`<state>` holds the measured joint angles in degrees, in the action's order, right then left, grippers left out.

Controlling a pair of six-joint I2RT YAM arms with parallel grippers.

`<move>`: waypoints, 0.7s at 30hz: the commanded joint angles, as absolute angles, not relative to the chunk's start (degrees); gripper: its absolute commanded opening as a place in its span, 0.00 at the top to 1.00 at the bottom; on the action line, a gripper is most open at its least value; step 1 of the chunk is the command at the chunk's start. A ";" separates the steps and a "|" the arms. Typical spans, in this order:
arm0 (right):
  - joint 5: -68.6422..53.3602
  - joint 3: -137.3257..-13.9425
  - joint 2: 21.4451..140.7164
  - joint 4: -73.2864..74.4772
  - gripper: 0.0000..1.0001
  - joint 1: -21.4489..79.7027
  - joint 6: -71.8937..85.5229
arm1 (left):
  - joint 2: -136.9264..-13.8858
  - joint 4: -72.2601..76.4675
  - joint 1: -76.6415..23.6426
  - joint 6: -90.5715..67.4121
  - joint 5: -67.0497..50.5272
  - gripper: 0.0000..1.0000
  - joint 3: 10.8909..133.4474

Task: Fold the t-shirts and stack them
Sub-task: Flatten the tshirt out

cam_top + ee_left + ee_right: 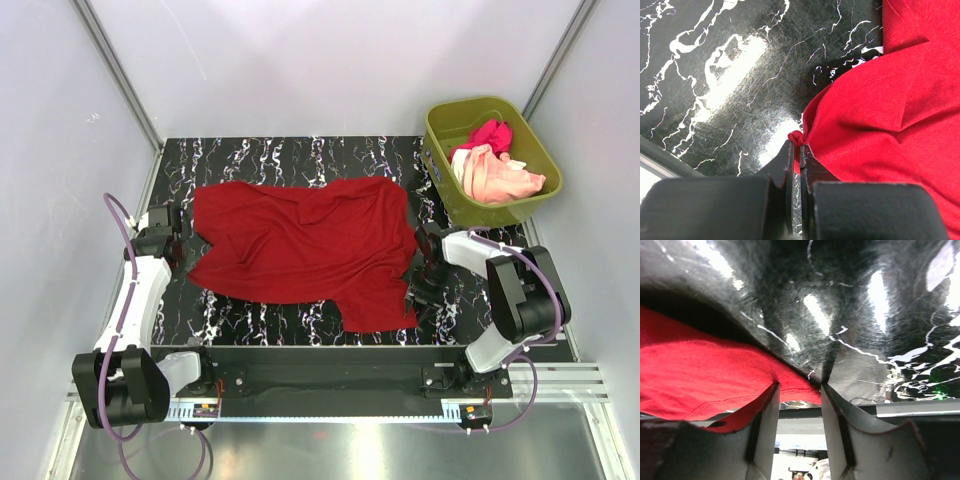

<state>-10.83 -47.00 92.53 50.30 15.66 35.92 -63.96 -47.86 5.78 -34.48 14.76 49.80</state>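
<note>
Item: red shirt (300, 245), spread out but rumpled and unfolded, mid tabletop (300, 155). Its long axis runs left to right, with one flap trailing toward the near right corner; I cannot pick out the collar, so which way it points is unsettled. Left pincer (796, 148): closed on a pinch of the shirt's left edge. Right pincer (800, 390): jaws apart, a hem corner between them, low at the shirt's right edge, stitched hem just beside one finger. The shirt lies between the two arms, one end to each. Pink shirt (490, 133) and peach shirt (500, 180): bunched in the tub (470, 210), far right. My judgement: the right end wants gripping before any fold.
</note>
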 commanded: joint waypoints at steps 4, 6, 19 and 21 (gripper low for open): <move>-8.61 -49.75 94.83 48.70 0.67 16.79 37.97 | -63.63 -45.61 5.63 -34.28 14.85 1.00 52.21; -9.05 -49.66 94.92 47.55 0.80 16.79 38.14 | -63.20 -45.62 5.63 -34.19 14.94 1.00 52.29; -4.22 -69.32 82.36 52.64 1.00 16.53 33.67 | -61.78 -48.43 5.63 -31.38 15.03 1.00 60.44; -4.57 -76.88 82.44 52.04 1.00 16.26 33.05 | -63.28 -48.69 5.63 -29.80 15.55 1.00 63.44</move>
<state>-6.70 -68.03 85.69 52.95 16.34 35.03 -63.37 -49.89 5.69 -32.84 14.70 57.19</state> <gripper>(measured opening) 0.015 0.028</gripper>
